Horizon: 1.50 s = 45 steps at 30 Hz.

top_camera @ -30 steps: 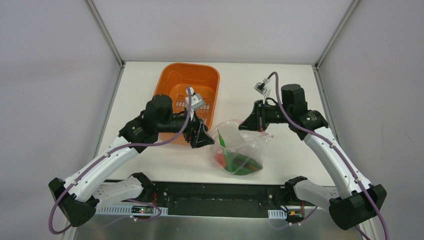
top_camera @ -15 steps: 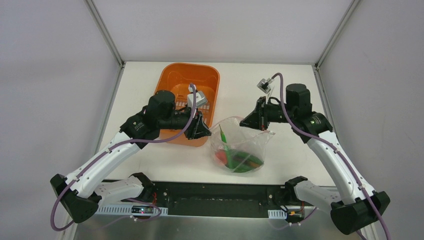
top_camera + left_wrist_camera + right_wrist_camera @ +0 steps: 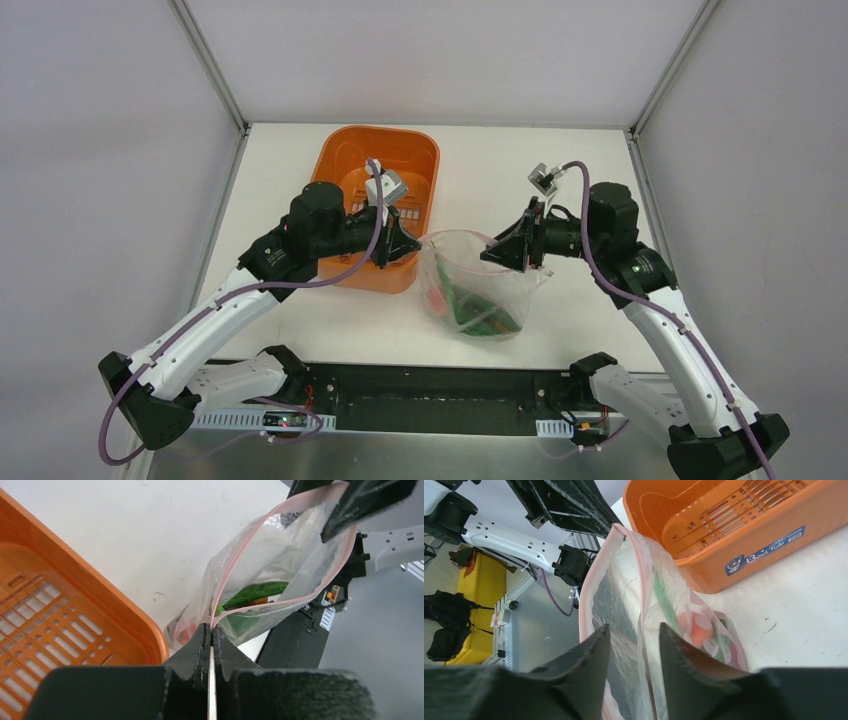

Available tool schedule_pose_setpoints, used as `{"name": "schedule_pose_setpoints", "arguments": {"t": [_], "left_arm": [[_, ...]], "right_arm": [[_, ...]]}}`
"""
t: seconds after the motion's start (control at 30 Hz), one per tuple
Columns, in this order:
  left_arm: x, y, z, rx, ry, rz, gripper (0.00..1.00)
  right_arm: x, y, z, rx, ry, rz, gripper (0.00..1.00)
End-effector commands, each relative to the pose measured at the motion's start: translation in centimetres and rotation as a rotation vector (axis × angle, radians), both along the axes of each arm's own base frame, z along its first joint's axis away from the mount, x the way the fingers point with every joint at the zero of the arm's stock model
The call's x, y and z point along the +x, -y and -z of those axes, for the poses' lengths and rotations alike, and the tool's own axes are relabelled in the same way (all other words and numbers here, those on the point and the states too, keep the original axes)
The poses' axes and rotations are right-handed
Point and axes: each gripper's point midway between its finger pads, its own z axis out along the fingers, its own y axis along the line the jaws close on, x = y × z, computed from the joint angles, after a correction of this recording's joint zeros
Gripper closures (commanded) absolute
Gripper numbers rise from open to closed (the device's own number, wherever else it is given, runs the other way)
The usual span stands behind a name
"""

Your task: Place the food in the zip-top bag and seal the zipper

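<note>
On the white table [image 3: 560,160], the left gripper [image 3: 210,632] pinches one end of the zip-top bag [image 3: 470,272] at its zipper [image 3: 226,577]. The right gripper [image 3: 633,628] stands parted astride the other end.

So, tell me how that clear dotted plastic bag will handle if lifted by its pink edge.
Probably floppy: the clear dotted plastic bag is crinkled thin film. Likely bottom-heavy, since the long green peppers lie low inside. The glossy film may slip from a pinch.

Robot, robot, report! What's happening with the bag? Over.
Left hand shut on zip-top bag end. Right hand open around its rim. Food inside, zipper unsealed. Nothing blocking.
</note>
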Motion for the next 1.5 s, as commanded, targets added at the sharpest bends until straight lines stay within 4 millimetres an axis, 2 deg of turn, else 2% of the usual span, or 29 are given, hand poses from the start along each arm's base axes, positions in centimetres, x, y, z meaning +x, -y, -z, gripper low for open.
{"name": "schedule_pose_setpoints", "arguments": {"t": [0.0,0.13,0.23,0.4,0.5,0.67,0.73,0.87,0.93,1.03,1.13,1.23,1.3,1.37,1.47], "left_arm": [[1.5,-0.2,-2.9,-0.098,0.067,-0.104,1.00],[3.2,-1.0,-1.7,-0.077,0.007,-0.230,1.00],[4.1,-1.4,-1.1,-0.102,-0.025,-0.288,1.00],[5.0,-2.9,-0.5,-0.121,-0.047,-0.353,1.00],[5.1,-3.2,-0.2,-0.128,-0.059,-0.352,1.00],[5.3,-3.2,0.0,-0.138,-0.065,-0.357,1.00],[5.4,-3.1,0.1,-0.138,-0.067,-0.355,1.00],[5.4,-3.2,0.2,-0.133,-0.071,-0.357,1.00],[5.3,-3.4,0.2,-0.132,-0.068,-0.360,1.00],[5.1,-3.7,0.3,-0.124,-0.066,-0.359,1.00],[4.8,-3.9,0.4,-0.119,-0.063,-0.355,1.00],[4.8,-4.0,0.6,-0.112,-0.064,-0.356,1.00],[4.6,-4.1,0.7,-0.110,-0.063,-0.353,1.00],[4.6,-4.1,0.7,-0.111,-0.061,-0.352,1.00],[4.4,-4.2,0.7,-0.112,-0.060,-0.350,1.00]], "right_arm": [[-0.5,0.1,-3.2,0.064,0.053,0.015,0.49],[-0.9,1.2,-5.3,0.094,0.123,0.100,0.27],[-1.2,2.3,-5.9,0.107,0.184,0.176,0.17],[-0.9,4.9,-4.7,0.081,0.198,0.362,0.14],[-0.9,6.0,-2.9,0.077,0.167,0.443,0.13],[-2.1,5.8,-0.6,0.141,0.097,0.438,0.13],[-2.3,5.5,-0.1,0.162,0.089,0.415,0.16],[-3.0,4.3,-0.1,0.193,0.091,0.325,0.30],[-2.5,4.1,0.1,0.203,0.087,0.329,0.38],[-1.8,4.0,0.1,0.219,0.104,0.338,0.45],[-1.2,3.9,0.2,0.225,0.140,0.343,0.64],[-1.1,3.8,0.1,0.222,0.161,0.334,0.72],[-0.6,3.9,-0.4,0.240,0.188,0.353,0.71],[0.0,4.2,-0.3,0.243,0.194,0.391,0.63],[0.6,4.8,-0.1,0.234,0.221,0.437,0.62]]}}
